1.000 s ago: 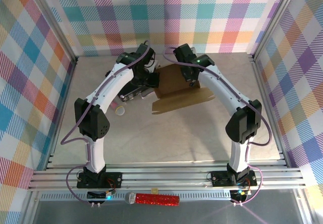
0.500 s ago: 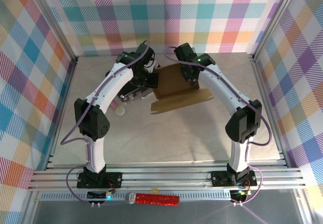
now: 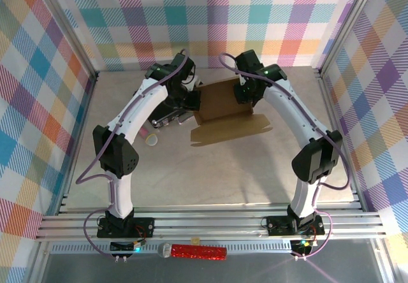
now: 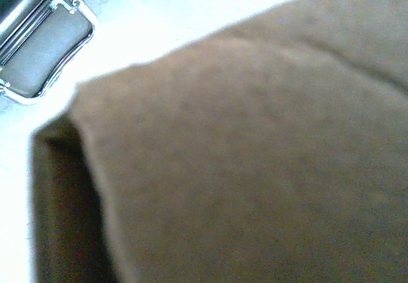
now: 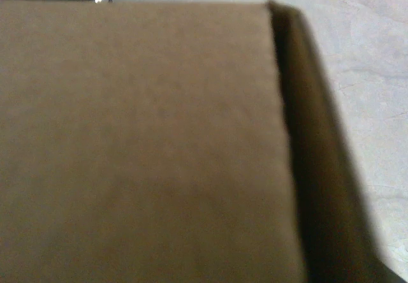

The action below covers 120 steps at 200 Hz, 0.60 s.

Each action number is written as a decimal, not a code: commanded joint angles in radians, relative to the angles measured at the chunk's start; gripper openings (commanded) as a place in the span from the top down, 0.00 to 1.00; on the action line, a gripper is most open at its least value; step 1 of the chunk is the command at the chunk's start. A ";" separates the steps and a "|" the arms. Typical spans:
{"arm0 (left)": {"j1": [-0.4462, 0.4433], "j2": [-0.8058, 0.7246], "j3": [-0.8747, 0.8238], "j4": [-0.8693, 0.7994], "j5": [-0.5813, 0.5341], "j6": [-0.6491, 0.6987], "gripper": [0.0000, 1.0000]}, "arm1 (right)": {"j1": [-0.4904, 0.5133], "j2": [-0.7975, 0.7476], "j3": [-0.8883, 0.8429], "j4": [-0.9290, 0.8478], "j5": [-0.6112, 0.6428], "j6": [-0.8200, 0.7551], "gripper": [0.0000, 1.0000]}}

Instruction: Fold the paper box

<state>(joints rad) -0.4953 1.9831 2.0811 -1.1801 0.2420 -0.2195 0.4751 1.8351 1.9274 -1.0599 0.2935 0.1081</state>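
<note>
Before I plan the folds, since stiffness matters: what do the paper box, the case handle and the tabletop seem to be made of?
Paper box: brown cardboard, matte, with a slightly fibrous face and clean cut edges.
Case handle: probably chromed metal, since its rim glints brightly.
Tabletop: pale and faintly veined, like stone or a printed laminate. The look leaves open which.

The paper box [image 4: 255,168] is a blur in both wrist views, its edges cut off. The left arm [image 3: 137,108] hides most of the black case [image 3: 167,118].

The left arm [image 3: 138,111] and right arm [image 3: 293,114] reach forward; left pincer [image 3: 189,99] closed.
</note>
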 commanded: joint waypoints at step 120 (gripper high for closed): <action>-0.007 -0.009 0.032 -0.035 -0.007 -0.004 1.00 | 0.000 -0.038 -0.025 -0.006 0.184 0.030 1.00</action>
<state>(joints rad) -0.4961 1.9862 2.0899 -1.2015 0.2478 -0.2199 0.4698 1.8069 1.8645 -1.0260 0.3569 0.0975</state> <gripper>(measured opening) 0.076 0.076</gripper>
